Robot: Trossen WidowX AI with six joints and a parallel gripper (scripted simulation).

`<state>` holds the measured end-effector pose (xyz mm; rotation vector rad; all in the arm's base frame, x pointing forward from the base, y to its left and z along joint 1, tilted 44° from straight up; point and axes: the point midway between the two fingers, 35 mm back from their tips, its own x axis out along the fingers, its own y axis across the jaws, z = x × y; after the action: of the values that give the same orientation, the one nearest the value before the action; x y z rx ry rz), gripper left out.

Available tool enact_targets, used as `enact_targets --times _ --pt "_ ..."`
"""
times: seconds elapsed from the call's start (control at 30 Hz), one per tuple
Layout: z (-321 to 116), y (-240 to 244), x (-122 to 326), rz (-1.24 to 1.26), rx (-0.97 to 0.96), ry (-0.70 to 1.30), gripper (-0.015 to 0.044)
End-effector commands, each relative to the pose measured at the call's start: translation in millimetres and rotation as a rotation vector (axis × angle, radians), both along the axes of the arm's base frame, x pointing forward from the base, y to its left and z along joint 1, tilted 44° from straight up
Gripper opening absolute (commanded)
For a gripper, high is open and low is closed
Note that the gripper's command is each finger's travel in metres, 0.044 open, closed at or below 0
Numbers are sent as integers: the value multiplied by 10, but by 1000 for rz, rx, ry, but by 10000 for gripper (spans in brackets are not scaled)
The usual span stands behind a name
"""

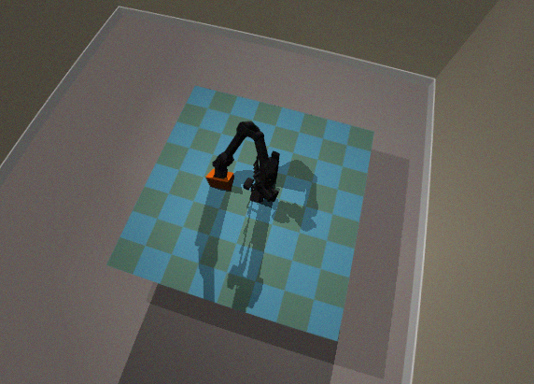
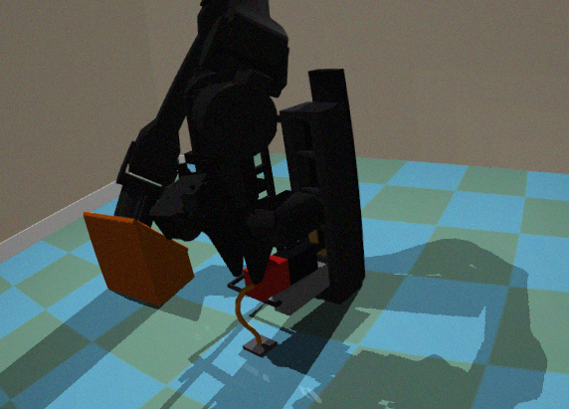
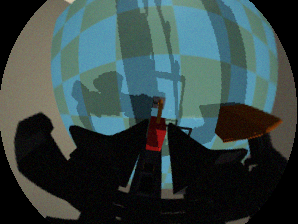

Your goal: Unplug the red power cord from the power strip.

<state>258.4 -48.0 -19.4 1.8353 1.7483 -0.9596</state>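
The red plug (image 2: 271, 280) (image 3: 156, 134) shows at the near end of the grey power strip (image 2: 305, 292) in the exterior view, reaching past that end. Its prongs are hidden, so I cannot tell whether it touches the strip. An orange-brown cord (image 2: 239, 305) (image 3: 160, 111) curves down to a small plate (image 2: 259, 346) on the floor. My gripper (image 2: 248, 279) (image 3: 158, 124) is slightly open at the plug. One fingertip is in front of it in the exterior view. In the wrist view the plug shows between the tips, with a narrow gap on its right.
A dark plug (image 2: 300, 264) sits behind the red one. A tall black block (image 2: 343, 190) stands beside the strip. A thin black bar frame (image 2: 238, 282) lies by its near end. An orange block (image 1: 219, 180) (image 2: 141, 265) (image 3: 245, 124) is under the arm's base.
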Motion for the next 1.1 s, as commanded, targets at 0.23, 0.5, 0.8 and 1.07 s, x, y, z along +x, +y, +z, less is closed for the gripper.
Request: enact_targets --times 0.23,0.5,0.8,1.07 --pt "-73 -124 -14 2 -1 -4 394" --pt "-315 -518 -109 2 -3 -4 440" --pt "-315 -518 -109 2 -3 -4 440" --pt "-315 -518 -109 2 -3 -4 440"
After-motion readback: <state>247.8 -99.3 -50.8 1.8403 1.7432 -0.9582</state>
